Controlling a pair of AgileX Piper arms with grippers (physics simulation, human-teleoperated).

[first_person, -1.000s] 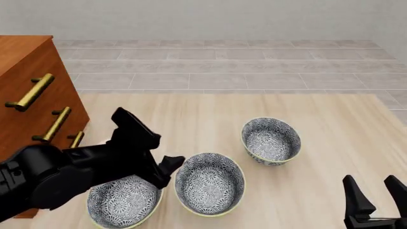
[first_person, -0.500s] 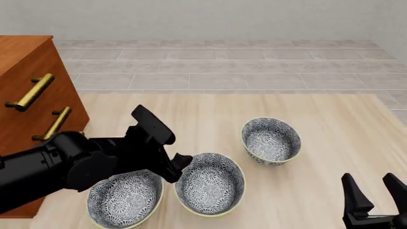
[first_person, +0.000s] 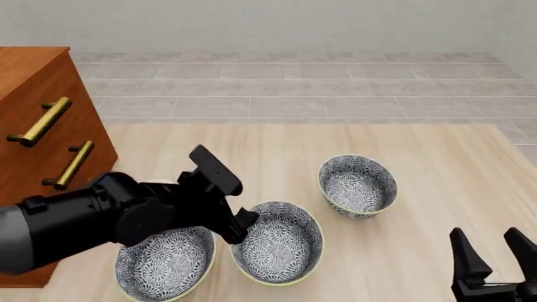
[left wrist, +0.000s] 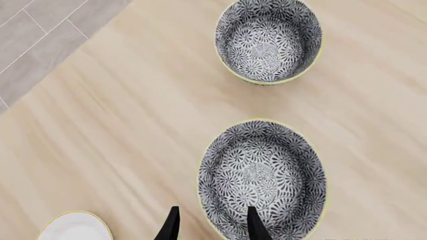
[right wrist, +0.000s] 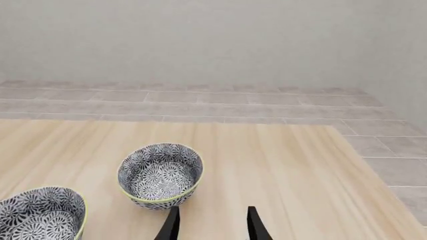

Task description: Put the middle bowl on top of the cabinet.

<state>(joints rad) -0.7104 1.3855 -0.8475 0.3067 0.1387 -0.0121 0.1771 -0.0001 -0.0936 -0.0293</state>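
Straddling middle bowl rim, left gripper, fingers parted

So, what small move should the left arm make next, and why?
Probably lower the left end effector a little. Its open fingers already straddle the near rim of the middle bowl, one inside and one outside, but nothing is gripped yet. After descending it could close on the rim and lift toward the cabinet.
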